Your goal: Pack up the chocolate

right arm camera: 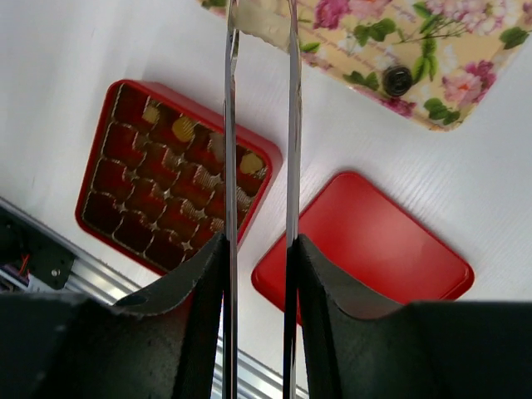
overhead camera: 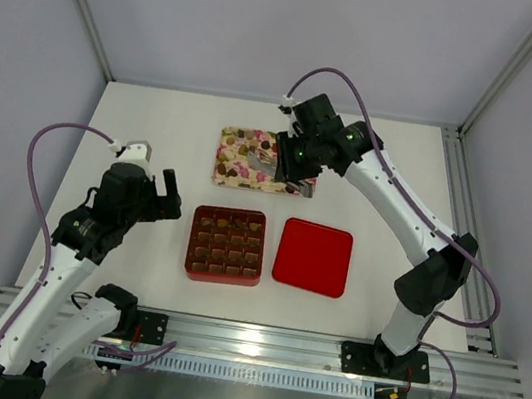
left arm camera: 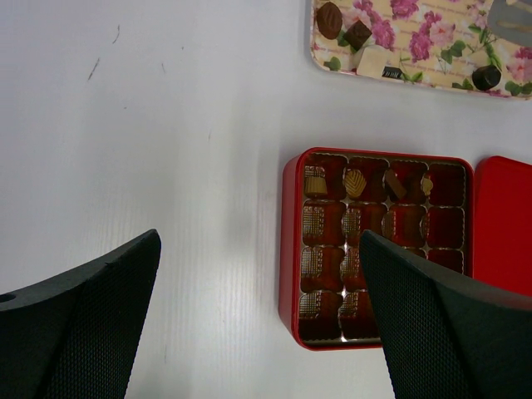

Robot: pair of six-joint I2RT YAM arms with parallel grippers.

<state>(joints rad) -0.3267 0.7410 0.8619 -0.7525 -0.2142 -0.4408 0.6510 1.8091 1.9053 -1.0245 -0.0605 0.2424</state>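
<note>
Bite-size brown, tan and whitish chocolate pieces lie on the pink-and-cream floral tray, a few already in the square red box, so picking seems in hand: the right end effector, pinching slim metal tongs over the tray, should next carry one to the box, the left end effector spread.
</note>
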